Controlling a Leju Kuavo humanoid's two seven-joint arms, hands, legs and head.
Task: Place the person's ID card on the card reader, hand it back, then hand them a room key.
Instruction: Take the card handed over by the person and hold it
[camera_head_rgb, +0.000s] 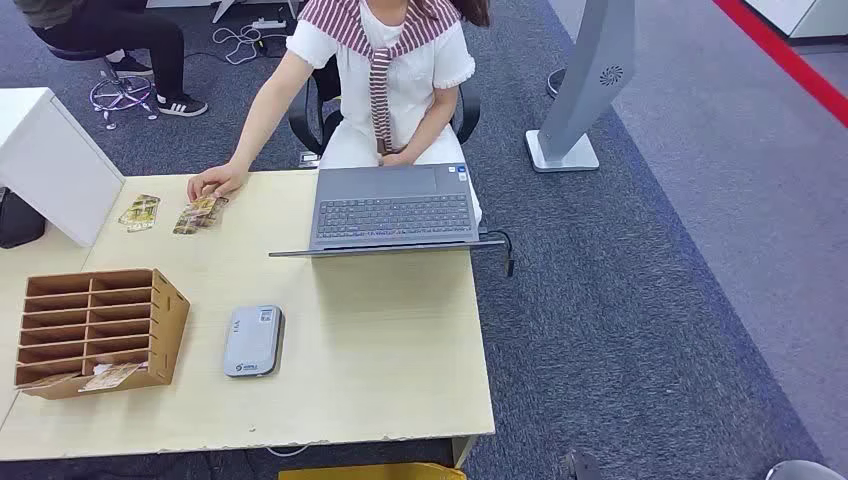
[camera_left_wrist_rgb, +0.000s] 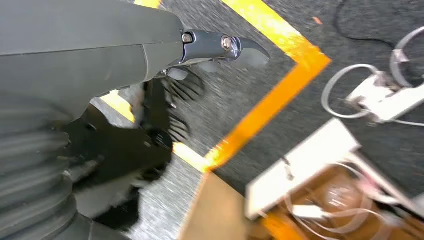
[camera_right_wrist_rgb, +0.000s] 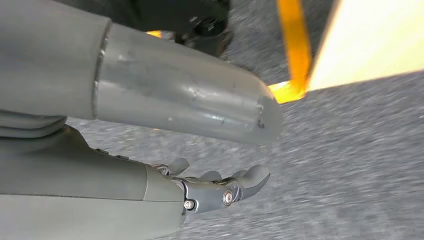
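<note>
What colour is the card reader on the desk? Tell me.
Grey card reader, clearest in the head view.

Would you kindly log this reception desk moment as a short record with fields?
desk: light wooden top
card reader: grey, flat on the desk, nothing on it
cards: one under the person's hand, another beside it
key rack: wooden pigeonholes by the reader, a card in its lowest slot
laptop: open, facing the person
left robot hand: hanging over the floor, holding nothing
right robot hand: hanging over the floor, fingers apart, holding nothing
</note>
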